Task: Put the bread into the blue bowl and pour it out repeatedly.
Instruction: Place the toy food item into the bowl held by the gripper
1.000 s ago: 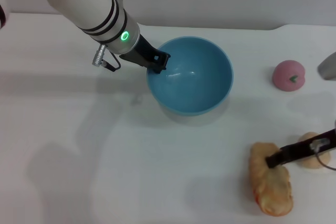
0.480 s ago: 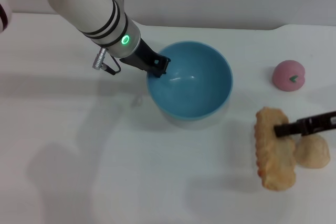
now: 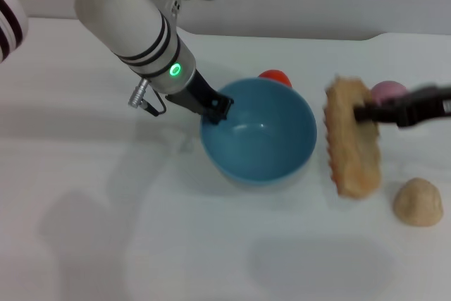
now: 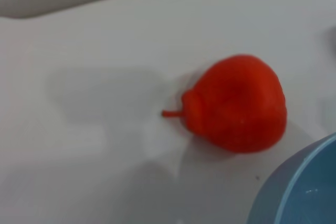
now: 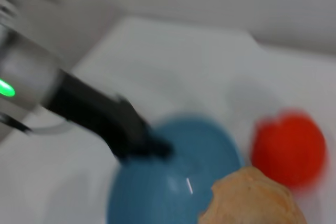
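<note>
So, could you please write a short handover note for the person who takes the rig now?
Left gripper: shut on the rim of the bowl, which stands on the table.
Right gripper: shut on the bread, held in the air just right of the bowl.
Done: bread is picked up.
Left: carry it over the bowl, drop it in, then pour it out and repeat.
</note>
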